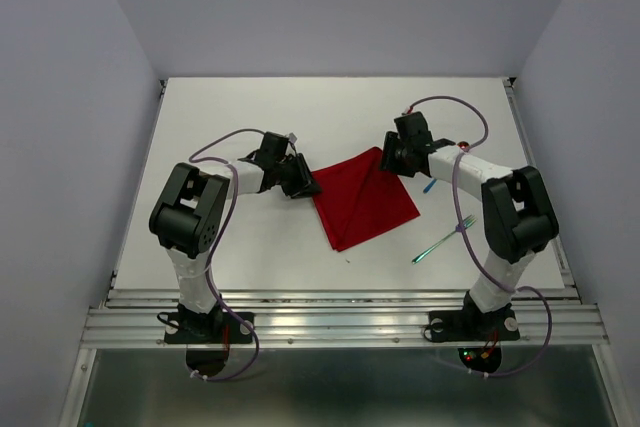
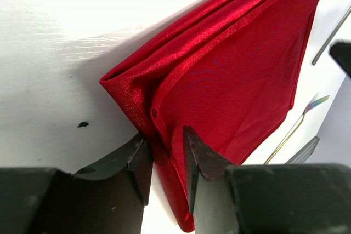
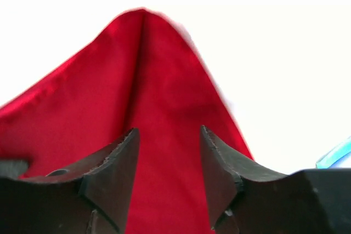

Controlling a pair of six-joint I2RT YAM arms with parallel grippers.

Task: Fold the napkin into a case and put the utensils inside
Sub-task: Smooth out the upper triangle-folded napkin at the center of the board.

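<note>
The red napkin (image 1: 365, 197) lies folded on the white table, one corner toward each arm. My left gripper (image 1: 300, 179) is at its left corner. In the left wrist view the jaws (image 2: 166, 138) stand slightly apart around the napkin's (image 2: 236, 69) hemmed edge, with a strip of table showing beside the cloth. My right gripper (image 1: 392, 157) is at the far corner, open, with red cloth (image 3: 137, 80) between the jaws (image 3: 169, 132). The fork (image 1: 445, 239) lies right of the napkin. The spoon's red bowl (image 1: 462, 145) peeks out by the right arm, and its bluish handle end (image 1: 430, 185) shows below the arm.
The fork also shows in the left wrist view (image 2: 296, 127), beyond the napkin's right edge. Grey walls close the table on the left, the right and the back. A metal rail (image 1: 340, 322) runs along the near edge by the arm bases.
</note>
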